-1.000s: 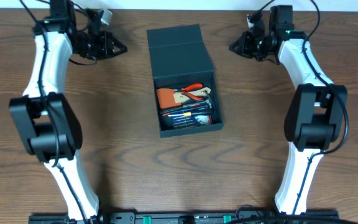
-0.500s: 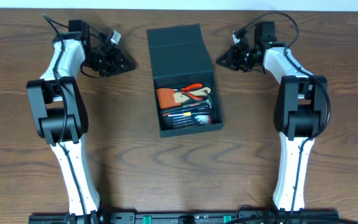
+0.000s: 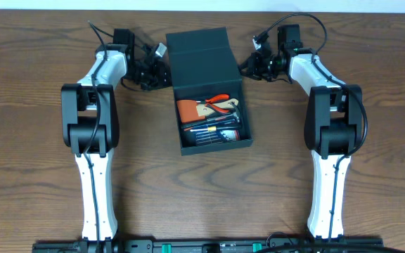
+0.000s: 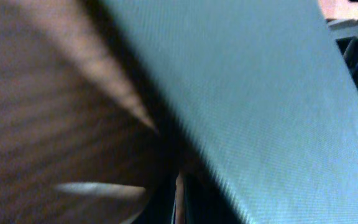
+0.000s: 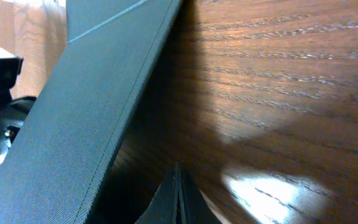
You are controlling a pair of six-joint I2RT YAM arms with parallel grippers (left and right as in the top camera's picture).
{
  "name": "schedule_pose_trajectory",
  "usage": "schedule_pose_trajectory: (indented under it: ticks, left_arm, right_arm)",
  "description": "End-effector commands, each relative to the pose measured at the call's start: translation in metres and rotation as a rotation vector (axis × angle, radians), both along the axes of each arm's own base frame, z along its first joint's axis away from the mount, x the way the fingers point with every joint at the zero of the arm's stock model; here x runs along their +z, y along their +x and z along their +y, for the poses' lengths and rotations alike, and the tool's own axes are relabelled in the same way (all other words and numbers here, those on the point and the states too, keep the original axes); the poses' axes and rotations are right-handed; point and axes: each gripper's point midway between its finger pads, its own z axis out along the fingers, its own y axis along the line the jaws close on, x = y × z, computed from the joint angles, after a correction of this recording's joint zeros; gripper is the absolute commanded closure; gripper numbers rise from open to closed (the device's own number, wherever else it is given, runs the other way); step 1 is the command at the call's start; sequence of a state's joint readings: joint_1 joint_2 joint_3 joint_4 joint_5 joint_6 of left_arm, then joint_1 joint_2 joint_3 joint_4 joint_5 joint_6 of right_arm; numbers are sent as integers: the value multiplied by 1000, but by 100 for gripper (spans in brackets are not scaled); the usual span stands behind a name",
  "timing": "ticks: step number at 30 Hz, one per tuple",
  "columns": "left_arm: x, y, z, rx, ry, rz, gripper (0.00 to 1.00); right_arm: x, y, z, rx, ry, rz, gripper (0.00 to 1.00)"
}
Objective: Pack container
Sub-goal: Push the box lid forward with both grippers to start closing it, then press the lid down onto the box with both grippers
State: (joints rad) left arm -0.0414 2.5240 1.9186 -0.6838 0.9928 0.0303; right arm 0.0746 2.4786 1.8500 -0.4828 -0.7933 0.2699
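Overhead, the left gripper sits just beside the left edge of the open flap of the container, which lies mid-table. Its blurred wrist view shows teal flap and brown tabletop, with the fingers seemingly pressed together. Orange-handled pliers in the box show only from above. The right gripper, closed to a seam, flanks the flap's right edge.

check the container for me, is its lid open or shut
Open. The lid is folded back beyond the container, and the red-handled pliers and other tools inside show from overhead.
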Motion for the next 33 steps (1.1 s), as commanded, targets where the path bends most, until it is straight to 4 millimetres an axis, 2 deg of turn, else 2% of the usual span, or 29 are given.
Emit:
schedule_pose_trajectory:
  ticks: [1, 5, 8, 15, 21, 25, 29, 33]
  left_arm:
    - [-22, 5, 3, 44, -15, 43, 94]
    - [7, 28, -11, 31, -170, -76, 94]
    - [19, 37, -15, 33, -216, -120, 94]
    - [41, 51, -23, 3, -290, -229, 94]
    - [63, 60, -31, 1, -313, -291, 94]
    - [92, 65, -38, 1, -283, -365, 94]
    - [133, 71, -42, 25, -235, -457, 94]
    - [182, 70, -43, 41, -189, -561, 94]
  right_arm:
    - [-2, -5, 14, 61, 17, -29, 99]
    - [3, 0, 20, 75, 30, -76, 99]
    - [14, 9, 25, 84, 69, -134, 99]
    - [49, 36, 23, 54, 190, -253, 99]
    - [72, 41, 26, 77, 267, -318, 99]
    - [84, 44, 24, 79, 268, -354, 99]
    - [101, 45, 26, 79, 266, -381, 99]
    - [127, 44, 29, 67, 252, -406, 98]
